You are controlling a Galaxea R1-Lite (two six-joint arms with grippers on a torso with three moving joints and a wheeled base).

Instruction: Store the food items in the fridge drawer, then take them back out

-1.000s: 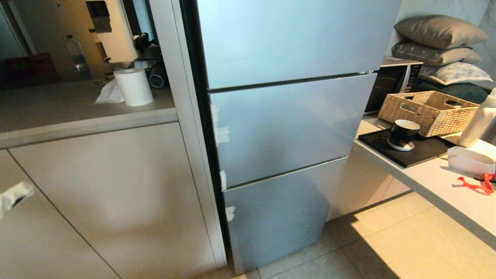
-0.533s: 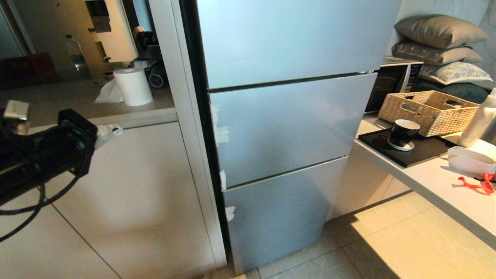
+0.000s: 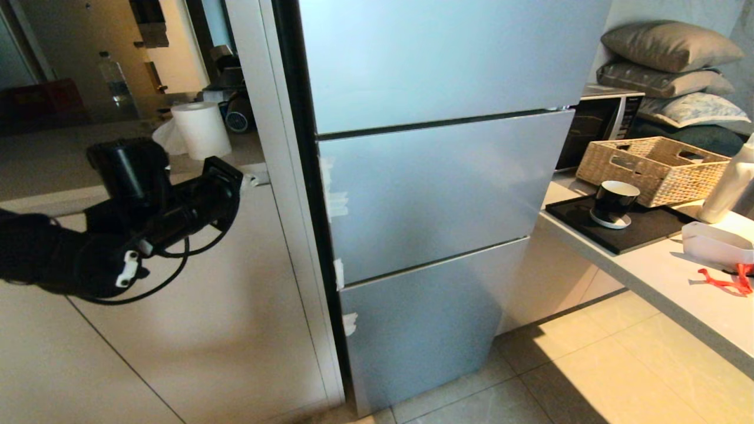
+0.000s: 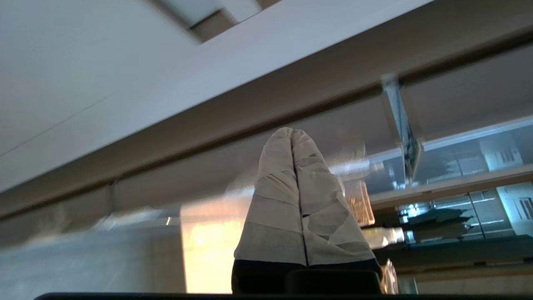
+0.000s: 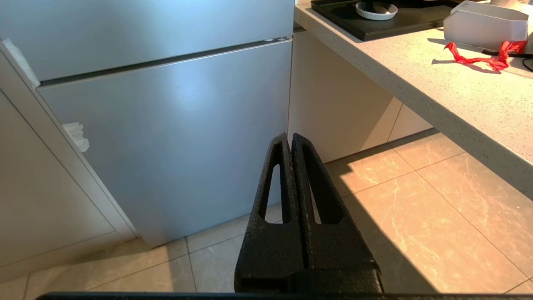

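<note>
My left tool (image 4: 291, 137), fingers pressed together and empty, is by the counter left of the closed fridge (image 3: 436, 182); my right tool (image 5: 290, 143) hangs closed too.

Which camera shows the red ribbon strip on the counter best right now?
The right wrist view: the red ribbon strip lies whole and unblocked on the speckled counter, beside the white container. The head view catches it only small, at the frame's edge. The left wrist view misses it.
</note>
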